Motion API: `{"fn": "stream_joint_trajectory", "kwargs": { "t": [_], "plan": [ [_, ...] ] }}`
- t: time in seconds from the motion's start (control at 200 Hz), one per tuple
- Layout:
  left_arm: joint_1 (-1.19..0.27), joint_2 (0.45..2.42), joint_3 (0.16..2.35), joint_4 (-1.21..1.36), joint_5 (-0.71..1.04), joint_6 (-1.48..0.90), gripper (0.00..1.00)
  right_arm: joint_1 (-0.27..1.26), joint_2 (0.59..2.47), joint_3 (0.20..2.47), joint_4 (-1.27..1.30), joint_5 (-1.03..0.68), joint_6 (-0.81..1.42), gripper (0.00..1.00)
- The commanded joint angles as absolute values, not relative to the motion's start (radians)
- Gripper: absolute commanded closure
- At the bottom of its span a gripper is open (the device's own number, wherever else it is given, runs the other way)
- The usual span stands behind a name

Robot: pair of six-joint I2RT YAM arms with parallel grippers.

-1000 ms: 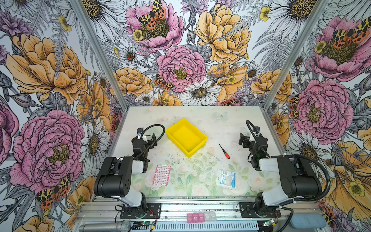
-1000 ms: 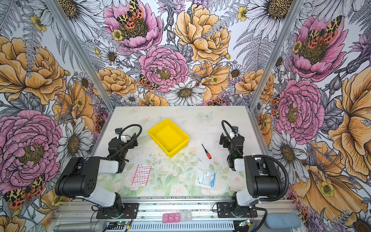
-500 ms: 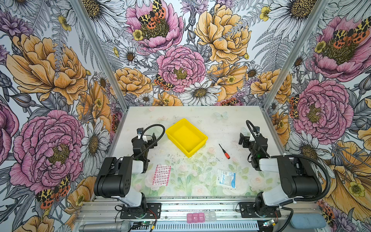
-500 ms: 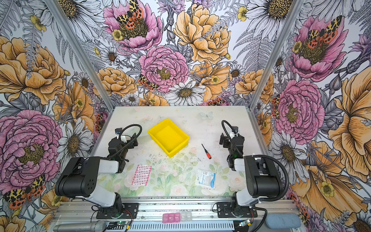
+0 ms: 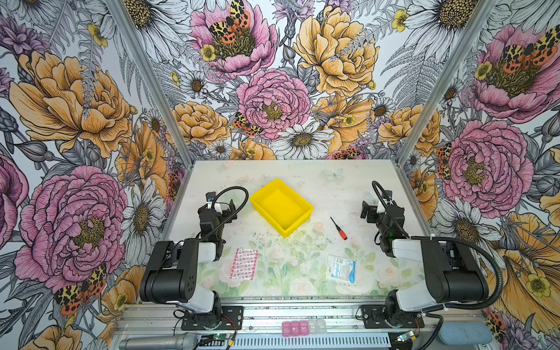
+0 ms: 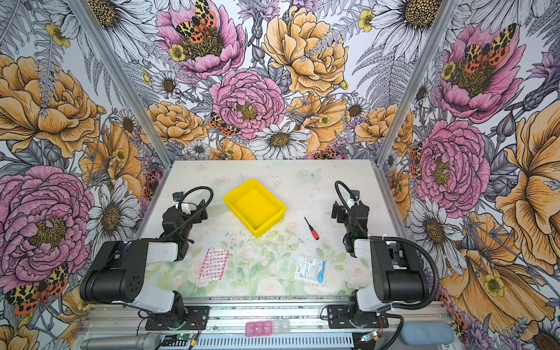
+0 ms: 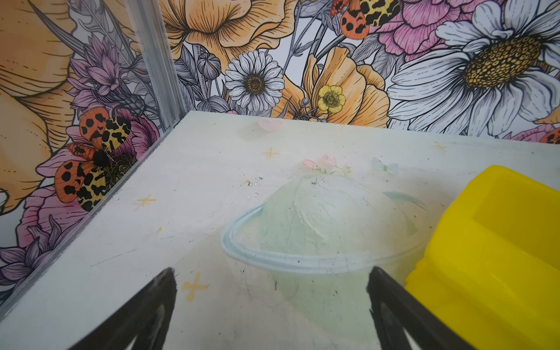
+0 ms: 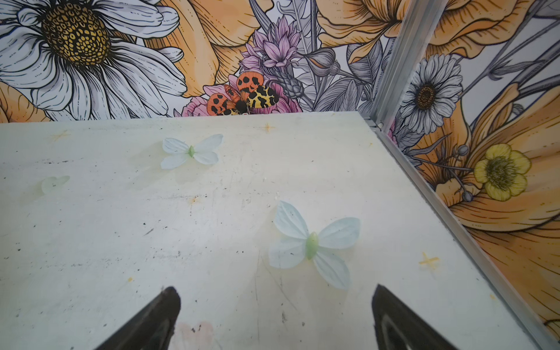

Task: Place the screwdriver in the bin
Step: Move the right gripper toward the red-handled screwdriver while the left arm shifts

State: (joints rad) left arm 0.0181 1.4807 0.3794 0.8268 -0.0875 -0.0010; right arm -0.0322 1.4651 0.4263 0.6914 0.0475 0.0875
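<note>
- Only the arms had shifted over the last second: both had just begun to move slightly, but the screwdriver [image 5: 338, 228] had not been touched.
- The task was therefore judged not yet begun; reach, grasp and carry all remained.
- The screwdriver lay flat on the desk [image 5: 333, 188], near the bin [image 5: 280, 206] but apart from it, on the right arm's side, its red-orange handle pointing toward the front rail.
- The bin was empty.
- The right pincer [image 8: 274, 289] was spread wide over bare desk and held nothing. It looked the likelier one to make the pick, being on that side.
- The left pincer [image 7: 271, 272] was also spread and empty, with the bin's wall just beside one finger.
- The pale desk was scuffed, printed with faint flowers and butterflies.
- A pink-patterned packet [image 5: 244, 263] and a white-and-blue pouch [image 5: 341, 269] lay nearer the front.
- Bold floral wallpaper covered the three enclosing walls.
</note>
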Motion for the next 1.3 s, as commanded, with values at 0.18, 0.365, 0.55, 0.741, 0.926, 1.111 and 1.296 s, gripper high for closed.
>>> {"fn": "stream_joint_trajectory", "kwargs": {
  "t": [0.18, 0.365, 0.55, 0.741, 0.926, 1.111, 1.296],
  "plan": [
    [0.039, 1.287, 0.439, 0.546, -0.064, -0.04, 0.01, -0.02, 1.325, 0.588, 0.232, 0.125, 0.2, 0.0],
    [0.037, 1.177, 0.472, 0.324, -0.021, -0.077, 0.01, -0.015, 1.289, 0.695, -0.056, 0.175, 0.32, 0.01],
    [0.017, 1.097, 0.495, 0.196, -0.017, -0.168, 0.01, -0.004, 1.295, 0.793, -0.236, 0.126, 0.373, 0.01],
    [0.01, 1.066, 0.623, -0.11, -0.04, -0.322, 0.01, 0.032, 1.322, 0.876, -0.392, 0.073, 0.41, 0.01],
    [0.011, 1.094, 0.725, -0.322, 0.018, -0.386, 0.01, 0.096, 1.318, 0.885, -0.46, 0.036, 0.452, 0.0],
    [-0.02, 1.11, 0.756, -0.351, 0.16, -0.371, 0.01, 0.144, 1.336, 0.878, -0.508, -0.023, 0.456, 0.01],
    [-0.042, 1.121, 0.789, -0.399, 0.273, -0.335, 0.01, 0.173, 1.361, 0.877, -0.542, -0.083, 0.424, 0.0]
  ]
}}
